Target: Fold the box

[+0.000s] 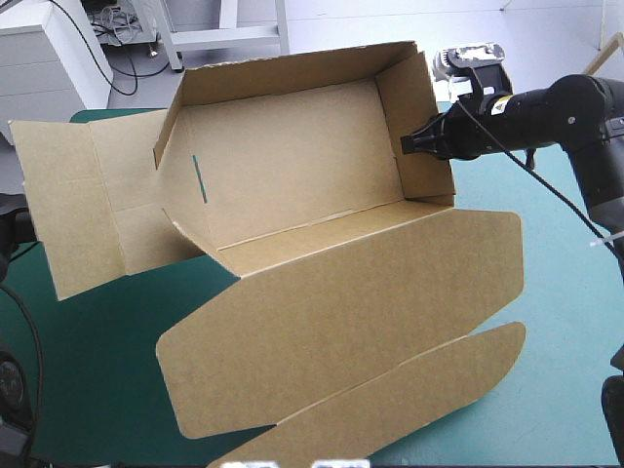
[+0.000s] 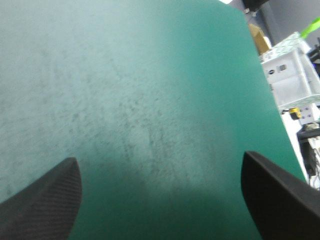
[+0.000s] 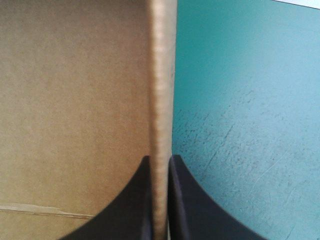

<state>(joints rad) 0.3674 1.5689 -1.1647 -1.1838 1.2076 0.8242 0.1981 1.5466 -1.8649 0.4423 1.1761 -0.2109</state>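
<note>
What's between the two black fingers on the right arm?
An upright wall of the brown cardboard box, pinched edge-on in the right end effector; the right wrist view shows it.

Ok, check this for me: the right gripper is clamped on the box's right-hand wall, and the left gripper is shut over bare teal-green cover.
One thing is wrong: the left gripper is open, not shut. The left wrist view shows its two sides standing well apart over bare teal-green cover. The rest holds: the right gripper is clamped on the box, on its right-hand wall.
</note>
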